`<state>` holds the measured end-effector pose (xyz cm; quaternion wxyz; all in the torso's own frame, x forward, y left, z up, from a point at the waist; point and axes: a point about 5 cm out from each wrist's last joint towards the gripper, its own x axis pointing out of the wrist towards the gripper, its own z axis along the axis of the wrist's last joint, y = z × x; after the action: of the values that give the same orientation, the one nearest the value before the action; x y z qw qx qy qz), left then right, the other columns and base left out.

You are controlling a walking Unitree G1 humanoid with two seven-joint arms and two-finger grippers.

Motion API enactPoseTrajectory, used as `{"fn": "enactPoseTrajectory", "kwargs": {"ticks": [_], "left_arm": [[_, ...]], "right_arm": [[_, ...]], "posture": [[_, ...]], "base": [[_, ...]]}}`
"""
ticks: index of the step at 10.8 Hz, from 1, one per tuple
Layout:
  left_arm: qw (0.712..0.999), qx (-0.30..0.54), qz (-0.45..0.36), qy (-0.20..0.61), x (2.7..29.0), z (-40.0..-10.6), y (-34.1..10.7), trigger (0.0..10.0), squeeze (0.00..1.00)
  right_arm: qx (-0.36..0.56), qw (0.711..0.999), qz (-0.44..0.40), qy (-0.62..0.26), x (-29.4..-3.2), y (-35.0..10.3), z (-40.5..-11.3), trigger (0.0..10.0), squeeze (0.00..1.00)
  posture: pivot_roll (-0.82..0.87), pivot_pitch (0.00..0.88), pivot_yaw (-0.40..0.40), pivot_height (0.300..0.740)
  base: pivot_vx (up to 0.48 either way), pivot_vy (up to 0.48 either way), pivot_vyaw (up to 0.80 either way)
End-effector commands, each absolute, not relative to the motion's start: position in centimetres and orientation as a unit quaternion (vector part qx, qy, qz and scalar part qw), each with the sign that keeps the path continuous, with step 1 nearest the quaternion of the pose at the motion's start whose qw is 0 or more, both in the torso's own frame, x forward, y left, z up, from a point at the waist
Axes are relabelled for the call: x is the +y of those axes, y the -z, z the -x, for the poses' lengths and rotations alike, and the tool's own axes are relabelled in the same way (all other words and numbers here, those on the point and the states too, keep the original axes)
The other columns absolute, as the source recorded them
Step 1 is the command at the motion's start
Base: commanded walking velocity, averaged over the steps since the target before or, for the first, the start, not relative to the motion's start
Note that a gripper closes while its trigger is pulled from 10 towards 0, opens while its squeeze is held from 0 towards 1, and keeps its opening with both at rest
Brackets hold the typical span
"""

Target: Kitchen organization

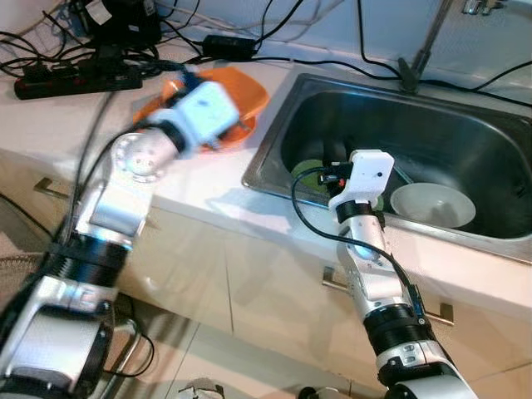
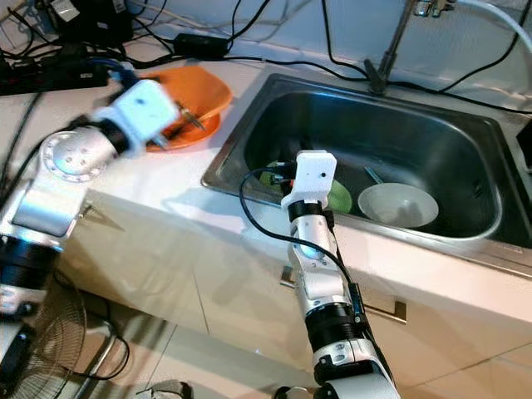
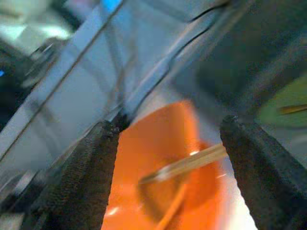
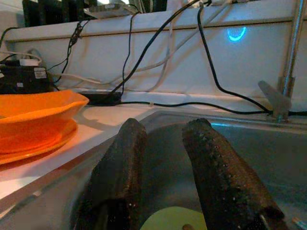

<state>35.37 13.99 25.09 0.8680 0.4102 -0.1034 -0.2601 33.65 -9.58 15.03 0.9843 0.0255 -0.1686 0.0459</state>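
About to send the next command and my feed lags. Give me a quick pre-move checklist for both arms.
1. Left gripper open over the orange bowl: ok.
2. Bowl free of utensils: not ok, a utensil lies in it.
3. Right gripper open above the sink: ok.
4. Right gripper holding nothing: ok.
5. Green plate reachable beneath it: cannot tell, partly hidden.
6. White bowl clear of the right arm: ok.

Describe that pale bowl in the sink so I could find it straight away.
Start at the stainless steel sink set into the white counter. On its floor, towards the robot's right, sits the pale round bowl, upright and open. The flat green plate lies beside it, behind the right gripper; the bowl is deeper and whitish, not green.
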Motion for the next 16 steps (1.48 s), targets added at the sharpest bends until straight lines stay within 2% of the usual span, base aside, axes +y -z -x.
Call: {"fn": "enactPoseTrajectory", "kwargs": {"ticks": [1,5,8,10,12,16], "left_arm": [[0.852,-0.094,-0.422,0.297,13.2,-34.8,-24.2,10.0,0.00],[0.828,-0.098,-0.453,0.316,12.5,-34.4,-23.8,10.0,0.00],[0.828,-0.127,-0.462,0.291,12.2,-34.8,-24.7,10.0,0.00],[0.825,-0.135,-0.493,0.242,11.4,-36.8,-24.0,10.0,0.00],[0.839,-0.135,-0.477,0.225,10.6,-37.9,-23.4,10.0,0.00],[0.837,-0.125,-0.481,0.229,9.8,-38.7,-22.2,10.0,0.00]], "right_arm": [[-0.172,0.984,-0.021,-0.046,-9.7,-15.2,-33.7,10.0,0.00],[-0.174,0.983,-0.024,-0.047,-9.5,-15.2,-33.7,10.0,0.00],[-0.174,0.984,-0.024,-0.043,-9.8,-15.1,-33.6,10.0,0.00],[-0.174,0.984,-0.025,-0.042,-9.6,-15.2,-33.8,10.0,0.00],[-0.175,0.983,-0.024,-0.041,-9.7,-15.3,-33.8,10.0,0.00],[-0.174,0.984,-0.027,-0.038,-9.6,-15.1,-33.7,10.0,0.00]], "posture": [[0.11,0.014,-0.014,0.740],[0.11,0.015,-0.014,0.740],[0.11,0.018,-0.013,0.740],[0.11,0.018,-0.012,0.740],[0.10,0.018,-0.009,0.740],[0.11,0.032,-0.002,0.740]], "base": [[0.000,0.000,0.00],[0.000,0.000,0.00],[0.000,0.000,0.00],[0.000,0.000,0.00],[0.000,0.000,0.00],[0.000,0.000,0.00]]}}
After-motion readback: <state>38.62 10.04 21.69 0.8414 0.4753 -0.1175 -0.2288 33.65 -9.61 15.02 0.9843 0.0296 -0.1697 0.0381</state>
